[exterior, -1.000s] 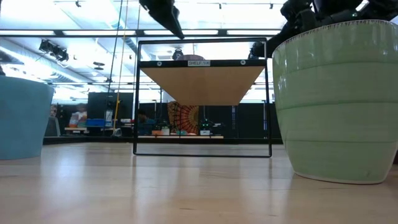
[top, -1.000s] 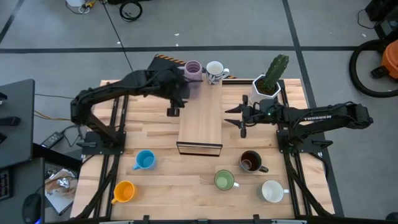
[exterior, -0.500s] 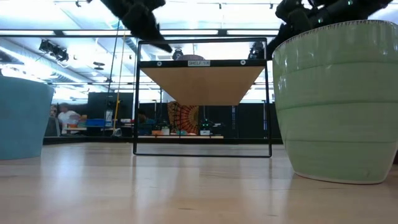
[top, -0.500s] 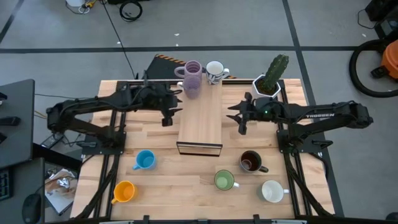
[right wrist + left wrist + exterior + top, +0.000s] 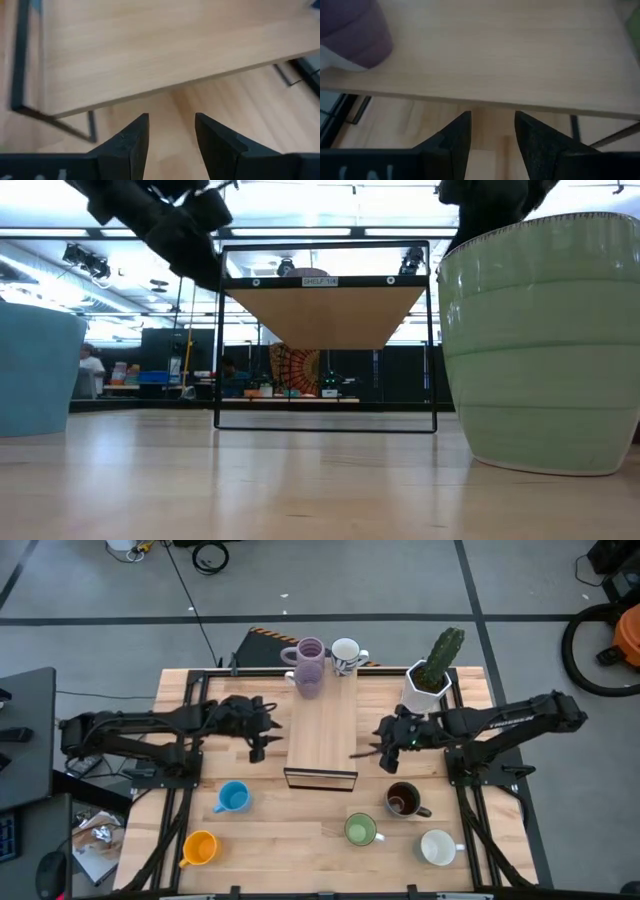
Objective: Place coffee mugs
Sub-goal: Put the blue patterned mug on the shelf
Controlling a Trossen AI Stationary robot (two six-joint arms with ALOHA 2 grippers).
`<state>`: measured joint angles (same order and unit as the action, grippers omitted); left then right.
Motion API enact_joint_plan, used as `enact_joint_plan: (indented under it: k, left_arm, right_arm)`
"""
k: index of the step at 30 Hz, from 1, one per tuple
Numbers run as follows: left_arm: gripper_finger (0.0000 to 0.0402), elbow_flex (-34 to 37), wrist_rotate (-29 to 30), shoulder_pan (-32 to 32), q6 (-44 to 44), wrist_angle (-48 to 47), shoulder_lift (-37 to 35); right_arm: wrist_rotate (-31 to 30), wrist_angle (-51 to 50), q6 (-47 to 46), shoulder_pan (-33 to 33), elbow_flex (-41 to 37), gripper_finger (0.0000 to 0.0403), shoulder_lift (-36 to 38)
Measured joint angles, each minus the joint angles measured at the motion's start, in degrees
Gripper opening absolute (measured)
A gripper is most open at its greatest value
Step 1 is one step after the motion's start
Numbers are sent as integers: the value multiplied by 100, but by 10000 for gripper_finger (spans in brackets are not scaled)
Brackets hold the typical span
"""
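Your left hand (image 5: 256,747) released, empty, left of the shelf (image 5: 322,736) | right hand (image 5: 378,753) released, empty, right of shelf | lilac mug (image 5: 309,667) and white mug (image 5: 345,655) at shelf's far end

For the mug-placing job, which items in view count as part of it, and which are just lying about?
Part of the job:
lilac mug on the shelf
white mug on the shelf
blue mug
orange mug
brown mug
green mug
second white mug
wooden shelf
left claw and right claw, both open and empty

Lying about:
cactus planter
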<state>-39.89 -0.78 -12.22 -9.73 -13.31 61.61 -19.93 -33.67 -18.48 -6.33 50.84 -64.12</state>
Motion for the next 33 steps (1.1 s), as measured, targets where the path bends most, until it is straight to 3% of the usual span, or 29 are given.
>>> enact_joint_plan:
  k: [8,14,24,33]
  left_arm:
    - [157,535,-3,93,142,323,-749]
    - [157,852,-33,172,433,412,-1158]
    - [157,1039,-6,511,613,524,-1516]
    - [157,1039,19,504,620,537,-1526]
  right_arm:
    - [293,-1952,-1261,-728,1165,165,-853]
    - [1072,-3222,-2301,-1307,1973,165,-1308]
    - [2219,-3953,-4553,-2293,1724,197,-1197]
    - [2433,-3591,-5924,-3260,1198,243,-1370]
